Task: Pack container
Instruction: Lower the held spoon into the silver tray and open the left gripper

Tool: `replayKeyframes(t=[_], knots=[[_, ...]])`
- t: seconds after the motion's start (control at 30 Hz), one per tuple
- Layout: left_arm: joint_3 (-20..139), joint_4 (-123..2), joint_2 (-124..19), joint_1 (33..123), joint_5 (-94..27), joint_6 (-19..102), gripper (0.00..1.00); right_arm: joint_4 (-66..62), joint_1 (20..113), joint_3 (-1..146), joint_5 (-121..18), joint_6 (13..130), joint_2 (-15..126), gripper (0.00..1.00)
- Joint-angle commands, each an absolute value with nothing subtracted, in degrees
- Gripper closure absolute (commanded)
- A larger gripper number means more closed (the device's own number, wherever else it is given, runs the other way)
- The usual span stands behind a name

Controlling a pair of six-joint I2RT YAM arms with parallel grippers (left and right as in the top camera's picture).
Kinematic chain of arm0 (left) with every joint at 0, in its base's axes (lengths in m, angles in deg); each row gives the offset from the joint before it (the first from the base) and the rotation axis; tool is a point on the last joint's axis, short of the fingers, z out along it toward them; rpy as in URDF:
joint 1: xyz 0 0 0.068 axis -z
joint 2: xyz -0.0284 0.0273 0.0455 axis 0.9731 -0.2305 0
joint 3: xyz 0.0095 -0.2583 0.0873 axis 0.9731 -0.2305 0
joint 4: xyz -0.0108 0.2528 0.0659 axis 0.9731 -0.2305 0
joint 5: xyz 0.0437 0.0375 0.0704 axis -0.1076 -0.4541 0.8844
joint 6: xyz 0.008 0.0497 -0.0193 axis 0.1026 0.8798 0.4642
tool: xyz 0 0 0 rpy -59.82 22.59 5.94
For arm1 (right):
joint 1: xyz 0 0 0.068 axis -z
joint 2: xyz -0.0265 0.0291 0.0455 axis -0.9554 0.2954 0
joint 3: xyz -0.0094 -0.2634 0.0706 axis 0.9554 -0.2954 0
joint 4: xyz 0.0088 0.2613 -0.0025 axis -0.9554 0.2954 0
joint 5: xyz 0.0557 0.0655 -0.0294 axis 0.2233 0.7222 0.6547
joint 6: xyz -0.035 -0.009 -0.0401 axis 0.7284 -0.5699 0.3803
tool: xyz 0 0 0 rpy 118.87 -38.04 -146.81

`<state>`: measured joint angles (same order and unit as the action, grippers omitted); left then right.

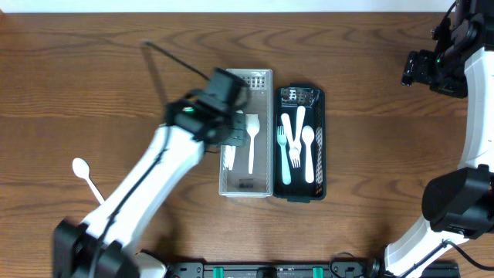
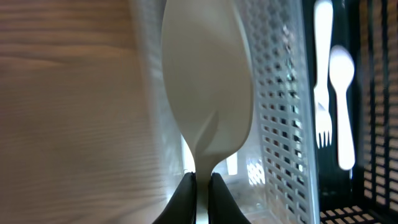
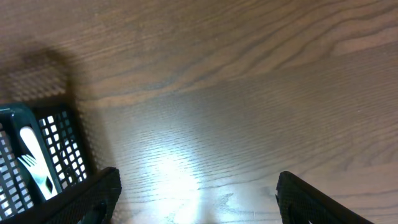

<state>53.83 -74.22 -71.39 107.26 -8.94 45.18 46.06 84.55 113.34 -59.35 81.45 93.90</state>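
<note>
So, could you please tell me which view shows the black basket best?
Overhead: the whole black basket and its cutlery show. The left wrist catches only one side, the right wrist one corner.

**Free above the clear bin, open wood elsewhere**

The left gripper [image 2: 200, 194], pinched on a white spoon [image 2: 208, 93], hangs above the clear bin [image 2: 280, 124]. The bin's perforated wall is below it to one side, with the black basket [image 1: 321, 147] beyond. On its other side lies the bare table [image 2: 62, 124]. Beneath the wide-spread right gripper [image 3: 199, 199] the wood is open, with a basket corner off to one side.

The spoon [image 2: 208, 93] was white, the perforated tray [image 1: 258, 77] clear, the latticed basket [image 1: 321, 147] dark green, the worktop [image 1: 370, 116] brown wood-grain.
</note>
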Motion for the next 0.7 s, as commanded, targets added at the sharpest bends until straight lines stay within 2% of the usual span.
replayKeyframes(t=[0.0, 0.13, 0.2, 0.23, 0.3, 0.53, 0.67], knots=[[54.3, -73.8, -77.4, 108.9, -8.5, 46.1, 0.94, 46.4, 84.9, 113.0, -59.2, 82.2, 94.1, 0.17], [54.3, -72.8, -82.4, 108.9, -8.5, 46.2, 0.93, 46.7, 84.9, 113.0, -59.2, 82.2, 94.1, 0.17], [54.3, -72.7, -83.1, 108.7, -8.5, 46.9, 0.83, 46.7, 84.9, 113.0, -59.2, 82.2, 94.1, 0.17], [54.3, -72.6, -83.1, 108.7, -8.5, 48.0, 0.72, 46.7, 84.9, 113.0, -59.2, 82.2, 94.1, 0.17], [54.9, -73.2, -82.3, 108.4, -7.5, 49.2, 0.6, 46.7, 84.9, 113.0, -59.2, 82.2, 94.1, 0.17], [62.7, -82.5, -75.2, 104.7, 0.0, 49.1, 0.47, 46.6, 84.9, 113.0, -59.2, 82.2, 94.1, 0.17], [63.6, -85.5, -67.6, 97.2, 1.3, 48.0, 0.38, 46.6, 84.9, 113.0, -59.2, 82.2, 94.1, 0.16]])
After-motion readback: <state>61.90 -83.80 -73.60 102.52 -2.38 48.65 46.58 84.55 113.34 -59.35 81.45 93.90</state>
